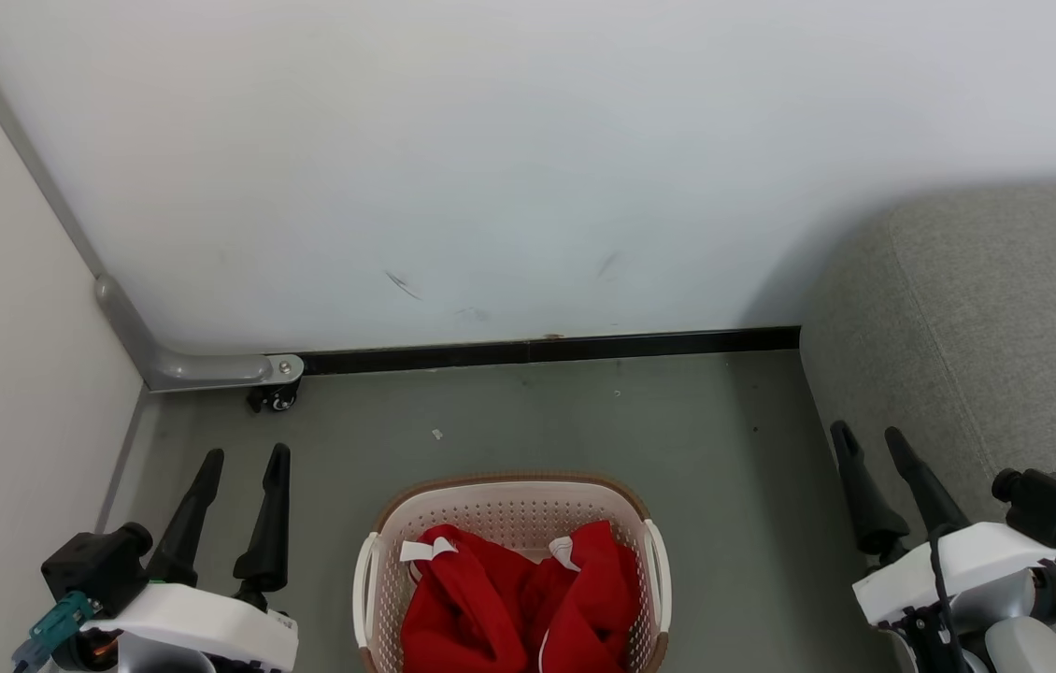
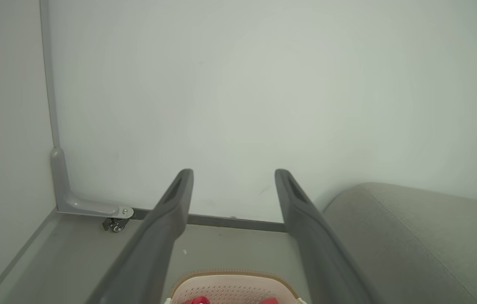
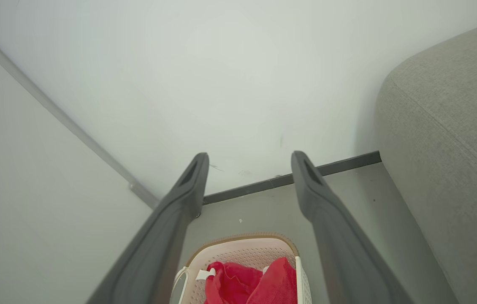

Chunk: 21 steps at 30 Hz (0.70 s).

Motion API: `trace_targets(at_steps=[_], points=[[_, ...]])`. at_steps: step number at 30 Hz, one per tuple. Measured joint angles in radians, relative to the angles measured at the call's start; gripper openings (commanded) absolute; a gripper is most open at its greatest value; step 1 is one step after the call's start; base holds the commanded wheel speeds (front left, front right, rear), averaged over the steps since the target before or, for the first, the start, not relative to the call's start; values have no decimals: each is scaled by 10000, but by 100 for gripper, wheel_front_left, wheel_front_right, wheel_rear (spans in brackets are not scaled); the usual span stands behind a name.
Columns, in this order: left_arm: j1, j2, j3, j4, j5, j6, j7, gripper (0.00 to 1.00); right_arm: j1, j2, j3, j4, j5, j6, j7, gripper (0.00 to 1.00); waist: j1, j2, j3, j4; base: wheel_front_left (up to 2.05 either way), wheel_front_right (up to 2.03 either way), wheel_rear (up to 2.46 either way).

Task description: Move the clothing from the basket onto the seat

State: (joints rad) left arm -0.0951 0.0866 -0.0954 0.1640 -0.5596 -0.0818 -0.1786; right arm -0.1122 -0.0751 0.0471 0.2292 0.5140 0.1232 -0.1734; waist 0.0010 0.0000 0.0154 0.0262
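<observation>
In the head view, a cream-white perforated plastic basket (image 1: 509,497) with a brown rim and white side handles stands on the grey floor (image 1: 537,411) at the bottom centre of the frame. Bright red soft clothing (image 1: 514,598) with white tags and trim lies bunched inside it, filling most of the basket and reaching close to its rim. The large grey woven-fabric seat (image 1: 986,327) with a rounded corner and a stitched seam takes up the right side of the frame, apart from the basket, with a strip of bare floor between them.

The left pincer (image 1: 247,452) sits at the lower left, its two long dark fingers spread apart and holding nothing, off to the left of the basket. The right pincer (image 1: 866,430) sits at the lower right beside the edge of the seat, its fingers also spread apart and holding nothing.

A pale wall (image 1: 491,168) fills the upper half of the frame, with a black skirting strip (image 1: 547,350) along its foot. At the centre left, a grey metal bracket (image 1: 210,369) runs along the corner, and a small caster wheel (image 1: 274,399) sits under it.

In both wrist views the basket with the red clothing lies at the bottom edge between the spread fingers.
</observation>
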Motion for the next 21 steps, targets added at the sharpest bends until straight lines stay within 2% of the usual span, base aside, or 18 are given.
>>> trace_targets(at_steps=[21], points=[[-185,-33,-67,-211,2416,-94,-589,100,-5,-119,339,-209,-2405,0,-571,100,-3,0,-87,65,0,0,0]])
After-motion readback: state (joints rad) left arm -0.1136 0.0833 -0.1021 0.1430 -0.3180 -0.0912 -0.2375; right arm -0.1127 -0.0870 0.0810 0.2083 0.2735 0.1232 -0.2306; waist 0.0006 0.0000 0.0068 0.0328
